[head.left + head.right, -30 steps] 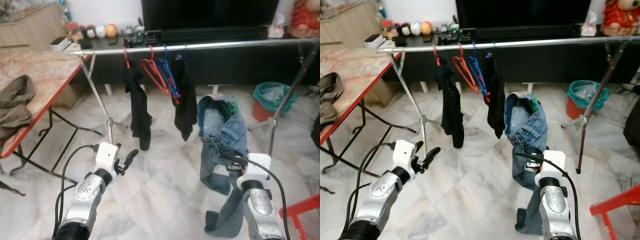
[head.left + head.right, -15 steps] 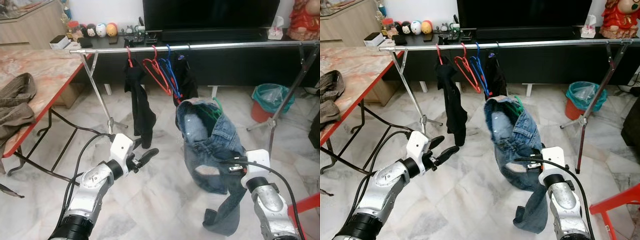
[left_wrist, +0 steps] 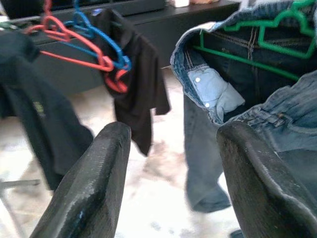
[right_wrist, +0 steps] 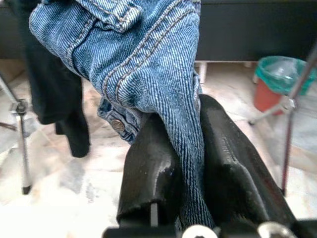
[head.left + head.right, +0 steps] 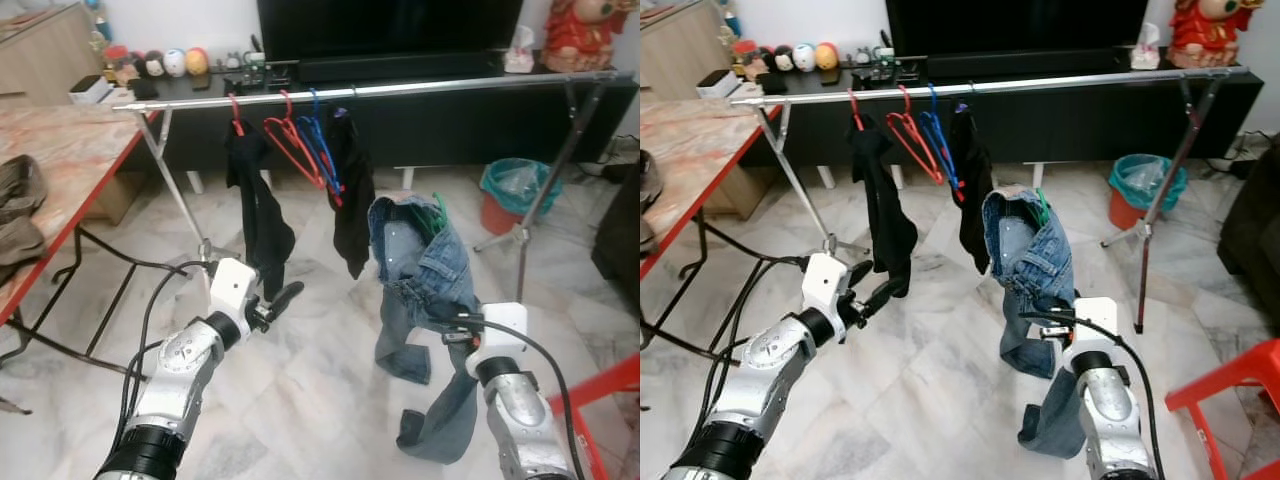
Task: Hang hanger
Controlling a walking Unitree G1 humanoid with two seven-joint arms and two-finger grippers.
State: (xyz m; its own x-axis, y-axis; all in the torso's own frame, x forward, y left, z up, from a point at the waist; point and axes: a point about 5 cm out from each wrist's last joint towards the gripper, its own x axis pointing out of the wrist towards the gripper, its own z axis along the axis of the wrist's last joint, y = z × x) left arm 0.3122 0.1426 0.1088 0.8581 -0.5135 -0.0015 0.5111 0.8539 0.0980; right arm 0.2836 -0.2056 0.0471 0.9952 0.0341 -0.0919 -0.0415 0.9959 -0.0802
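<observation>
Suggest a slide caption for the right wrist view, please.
Right gripper pinching blue jeans before the black TV cabinet.

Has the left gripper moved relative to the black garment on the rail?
Yes. The left gripper has risen slightly, its fingers now overlapping the black garment hem.

Jeans (image 5: pixel 425 270) on green hanger (image 5: pixel 440 208), below rail (image 5: pixel 420 87)

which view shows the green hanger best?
Left wrist view: the green hanger sits close and sharp inside the jeans waistband. Both eye views catch just a green sliver at the waistband. Right wrist view shows denim, no hanger.
</observation>
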